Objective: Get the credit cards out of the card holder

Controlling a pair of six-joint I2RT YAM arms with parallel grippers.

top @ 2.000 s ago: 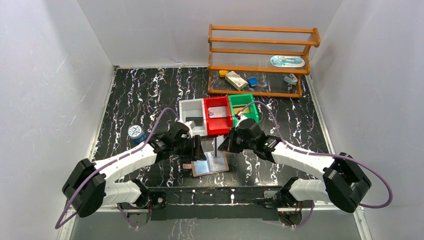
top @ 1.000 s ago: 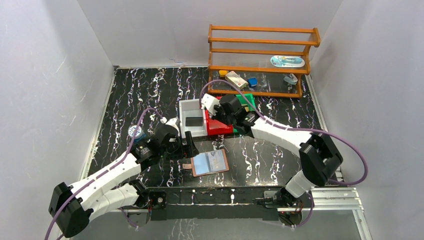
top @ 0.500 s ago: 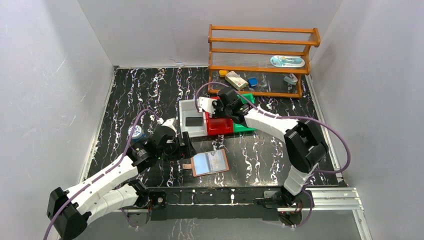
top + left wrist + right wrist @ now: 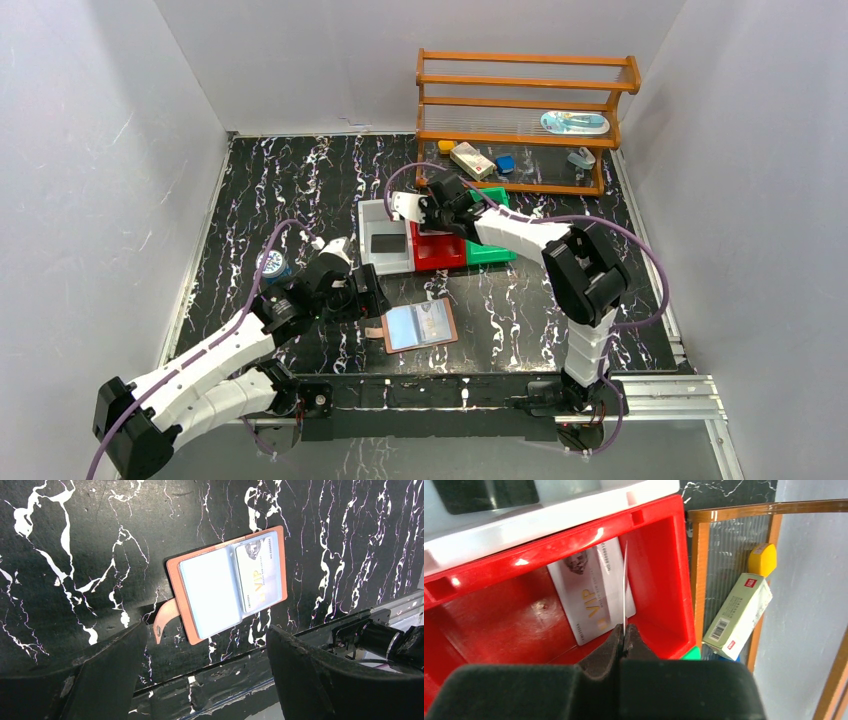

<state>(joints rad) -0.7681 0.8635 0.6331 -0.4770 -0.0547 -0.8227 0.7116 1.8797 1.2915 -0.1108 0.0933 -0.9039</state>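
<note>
Your right gripper point(image 4: 625, 632) has swung over the red bin point(image 4: 669, 580), pinching a credit card point(image 4: 625, 585); left gripper point(image 4: 366, 297) gapes, nine o'clock of card holder point(image 4: 420, 326).

a black counter point(image 4: 300, 180) veined with white fills the middle of the frame. at centre, a white bin point(image 4: 366, 235), a red bin point(image 4: 440, 255) and a green bin point(image 4: 492, 250) sit side by side. a small round blue tin point(image 4: 272, 264) stands at left. at upper right, a wooden rack point(image 4: 525, 75) holds a pale box point(image 4: 472, 159) and an oval blister pack.
</note>
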